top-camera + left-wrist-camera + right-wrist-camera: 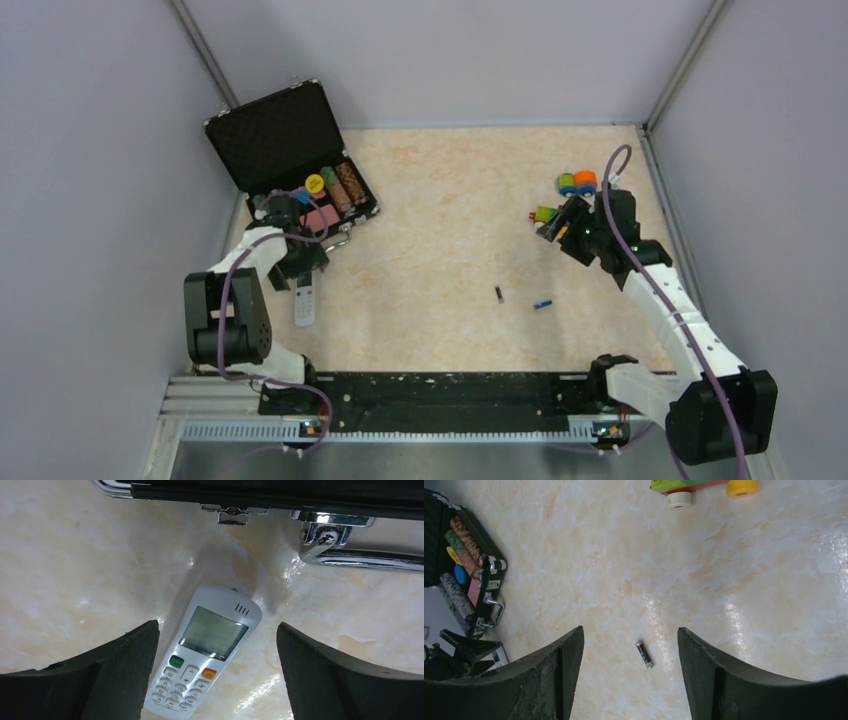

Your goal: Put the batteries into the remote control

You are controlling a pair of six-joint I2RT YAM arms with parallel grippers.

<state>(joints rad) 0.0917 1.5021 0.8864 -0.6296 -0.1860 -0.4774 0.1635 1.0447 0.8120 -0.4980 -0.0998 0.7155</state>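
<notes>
— Where do we find the remote control [304, 305] [202, 652]?
— It lies near the table's [450, 220] left edge, flat and buttons up. Its screen end points toward the open black case [290, 150] [300, 492] in the far left corner, just short of the case's chrome handle [350, 557].

— And our left pincer [302, 272] [216, 630]?
— It is over the remote control with its jaws spread wide, one finger on each side. It grips nothing. We cannot tell whether the left finger touches the casing.

— The batteries?
— We see both out on the bare table toward the near edge, right of the middle. The black battery [498, 293] [644, 654] and the blue battery [542, 304] lie near each other but apart, and well away from the remote control.

— Our right pincer [556, 226] [629, 630]?
— It hangs by the right edge with its jaws parted and nothing between them. Through its own camera we look at the black battery framed between the fingers. The toy cars [577, 182] [694, 486] sit just beside it, toward the far right corner.
</notes>
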